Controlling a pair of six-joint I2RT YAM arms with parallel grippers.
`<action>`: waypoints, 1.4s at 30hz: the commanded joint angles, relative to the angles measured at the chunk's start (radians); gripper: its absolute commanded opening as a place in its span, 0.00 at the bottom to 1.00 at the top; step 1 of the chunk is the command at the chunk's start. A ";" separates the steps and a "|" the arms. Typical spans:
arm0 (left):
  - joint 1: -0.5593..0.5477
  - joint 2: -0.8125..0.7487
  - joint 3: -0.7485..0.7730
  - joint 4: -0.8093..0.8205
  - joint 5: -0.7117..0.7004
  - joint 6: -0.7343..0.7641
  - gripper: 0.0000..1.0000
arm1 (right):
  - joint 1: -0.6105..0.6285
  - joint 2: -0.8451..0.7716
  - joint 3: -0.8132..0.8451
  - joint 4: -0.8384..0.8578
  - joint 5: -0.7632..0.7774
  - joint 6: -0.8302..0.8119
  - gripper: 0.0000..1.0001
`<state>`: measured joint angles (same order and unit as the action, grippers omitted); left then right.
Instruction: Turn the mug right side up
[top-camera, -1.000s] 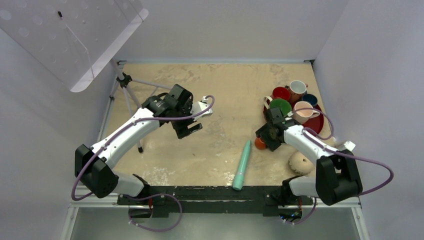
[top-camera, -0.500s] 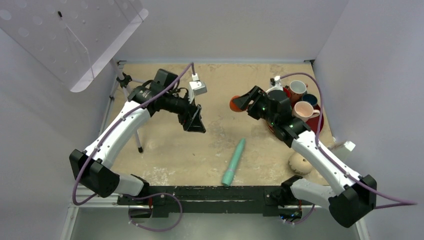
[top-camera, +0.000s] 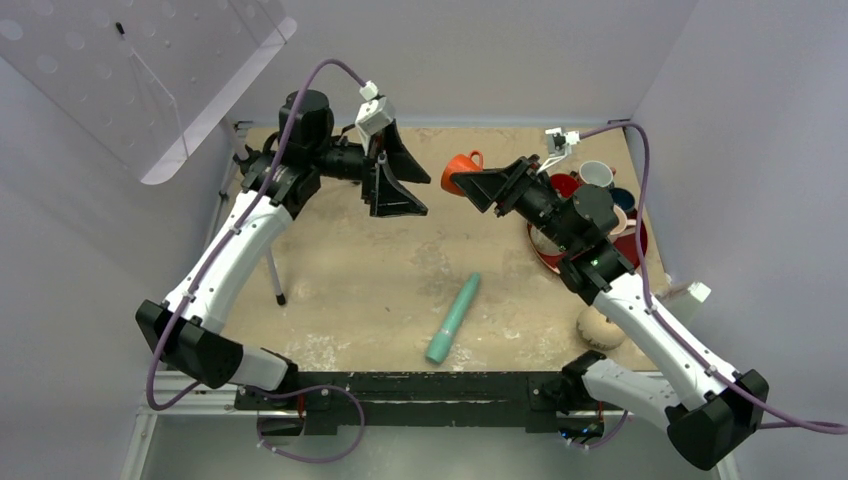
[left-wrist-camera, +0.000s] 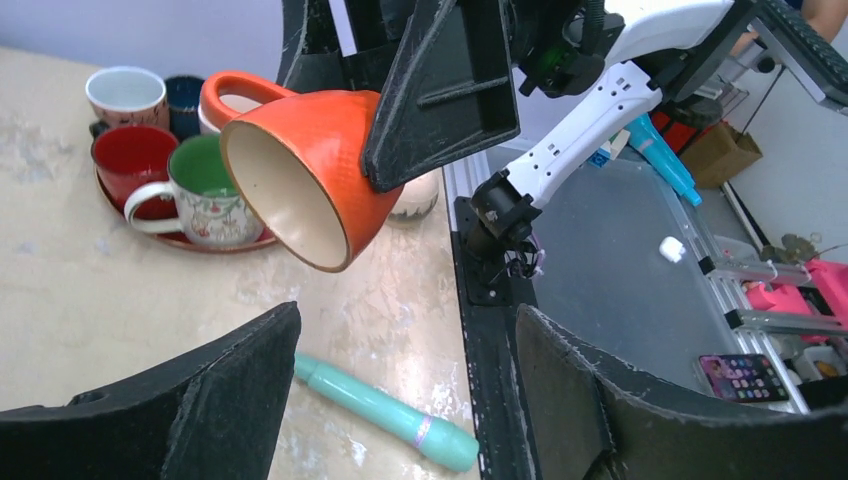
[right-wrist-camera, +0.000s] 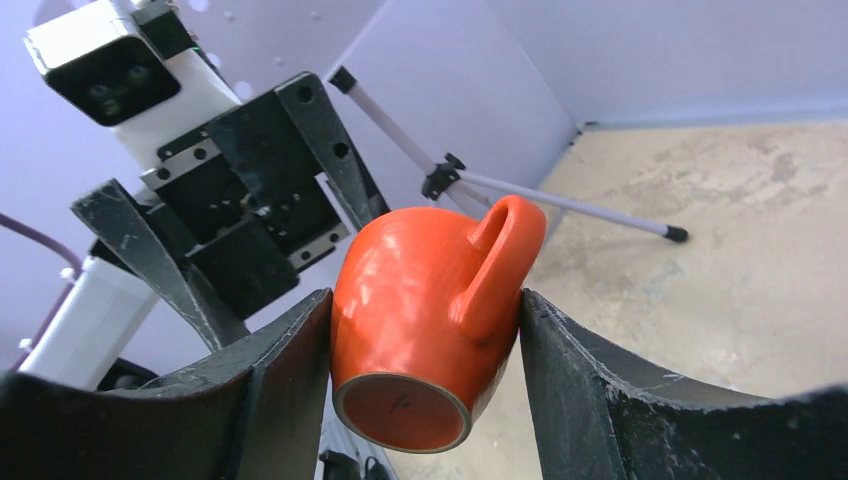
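A thing (top-camera: 598, 326), beige and bulbous, sits on the table at the near right beside my right arm, which hides part of it. A pale rounded part of that thing (left-wrist-camera: 422, 197) shows behind a finger in the left wrist view. My right gripper (top-camera: 465, 178) (right-wrist-camera: 425, 300) is raised at the back centre, shut on the mug, an orange cup (top-camera: 460, 163) (right-wrist-camera: 420, 300) held sideways, its cream inside (left-wrist-camera: 285, 195) facing my left gripper. My left gripper (top-camera: 420, 195) (left-wrist-camera: 407, 315) hangs open and holds nothing, a short way from that cup.
A red tray (top-camera: 545, 250) at the right back holds several cups, red, green-lined and white. A teal cylinder (top-camera: 453, 318) (left-wrist-camera: 385, 405) lies on the table near the front. A tripod (top-camera: 262, 200) stands at the left under a clear perforated panel (top-camera: 130, 70).
Both arms rose and swung toward the back centre. The right gripper carried the orange cup up from the table near the tray. The teal cylinder shifted left.
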<state>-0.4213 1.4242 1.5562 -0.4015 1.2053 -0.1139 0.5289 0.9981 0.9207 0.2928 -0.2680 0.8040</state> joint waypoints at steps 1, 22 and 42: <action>-0.043 -0.027 0.022 0.181 0.039 -0.032 0.82 | 0.001 -0.042 0.062 0.170 -0.049 -0.007 0.00; -0.132 0.014 0.014 0.494 -0.005 -0.170 0.48 | 0.006 0.022 0.106 0.298 -0.119 0.047 0.00; -0.157 -0.071 0.120 -0.999 -0.585 1.855 0.00 | 0.005 -0.026 0.339 -0.532 0.188 -0.298 0.99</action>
<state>-0.5465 1.4471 1.7592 -1.0561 0.8921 0.9897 0.5354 0.9451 1.1530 0.0017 -0.2089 0.5972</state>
